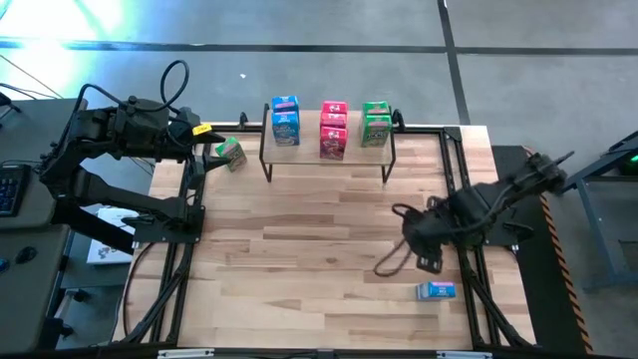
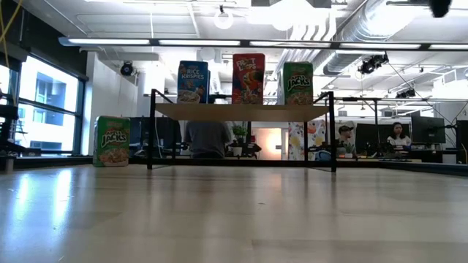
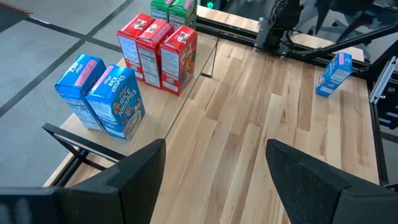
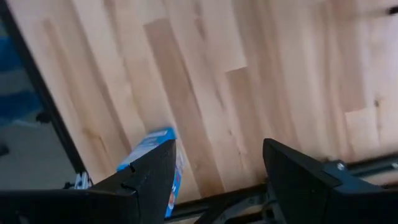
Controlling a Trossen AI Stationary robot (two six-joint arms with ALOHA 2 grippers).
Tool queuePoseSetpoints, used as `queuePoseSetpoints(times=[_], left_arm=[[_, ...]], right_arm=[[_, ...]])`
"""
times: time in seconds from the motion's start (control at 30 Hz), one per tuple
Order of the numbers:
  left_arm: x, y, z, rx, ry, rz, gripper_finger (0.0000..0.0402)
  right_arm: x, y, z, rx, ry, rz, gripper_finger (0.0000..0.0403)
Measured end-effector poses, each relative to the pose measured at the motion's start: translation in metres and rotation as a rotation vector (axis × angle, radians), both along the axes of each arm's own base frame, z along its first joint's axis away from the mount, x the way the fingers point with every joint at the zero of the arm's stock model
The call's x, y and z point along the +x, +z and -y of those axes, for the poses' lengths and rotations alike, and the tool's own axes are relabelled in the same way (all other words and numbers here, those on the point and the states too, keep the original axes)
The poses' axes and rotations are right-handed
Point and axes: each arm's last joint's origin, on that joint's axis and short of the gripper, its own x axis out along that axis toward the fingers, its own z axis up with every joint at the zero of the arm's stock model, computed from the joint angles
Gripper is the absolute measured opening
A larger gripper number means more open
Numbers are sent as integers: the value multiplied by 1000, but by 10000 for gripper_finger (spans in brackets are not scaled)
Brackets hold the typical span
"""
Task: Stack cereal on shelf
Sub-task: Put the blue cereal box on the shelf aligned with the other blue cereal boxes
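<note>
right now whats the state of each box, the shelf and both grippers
blue boxes: two upright on the shelf
pink-red boxes: three upright on the shelf
green boxes: upright on the shelf
loose green box: upright on the table, left of the shelf
loose blue box: lying flat on the table near the right arm
shelf: level, holding boxes
left gripper: open, empty
right gripper: open, empty, above the loose blue box
</note>
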Motion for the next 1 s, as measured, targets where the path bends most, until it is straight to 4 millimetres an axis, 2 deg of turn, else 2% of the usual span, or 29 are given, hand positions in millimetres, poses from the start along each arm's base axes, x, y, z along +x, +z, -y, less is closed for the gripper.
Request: queuePoseSetpoints(times=[0.37, 0.6, 0.73, 1.0], left_arm=[[0, 0, 0, 0, 0, 0, 269], [0, 0, 0, 0, 0, 0, 269], [0, 0, 0, 0, 0, 0, 269], [0, 0, 0, 0, 0, 0, 269]], right_arm=[[-32, -30, -36, 46, 127, 36, 237], [-52, -48, -59, 57, 140, 10, 288], [-62, -58, -72, 82, 140, 18, 297], [-74, -84, -83, 88, 101, 17, 298]])
